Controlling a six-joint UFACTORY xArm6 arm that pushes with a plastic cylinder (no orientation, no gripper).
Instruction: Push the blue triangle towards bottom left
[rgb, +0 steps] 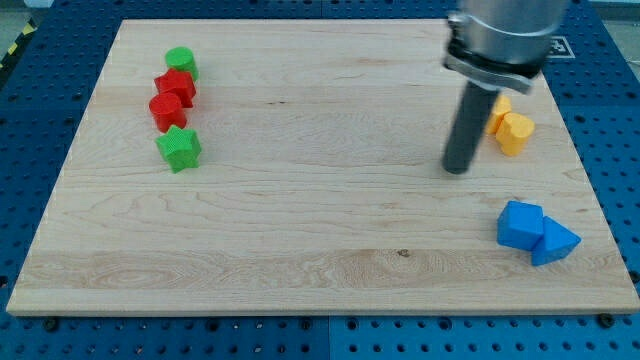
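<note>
Blue triangle block (555, 242): view's bottom right of wooden worktop (300, 230), touching blue cube-like block (520, 223).
Rod tip (457, 168): well above-left of it; no fingers fitted.

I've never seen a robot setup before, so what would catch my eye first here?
Probably the thick dark rod coming down at the view's upper right, my tip resting on the wooden board just left of the yellow blocks. Below it, two blue blocks touch, the blue triangle rightmost. Red and green blocks cluster at upper left.
</note>
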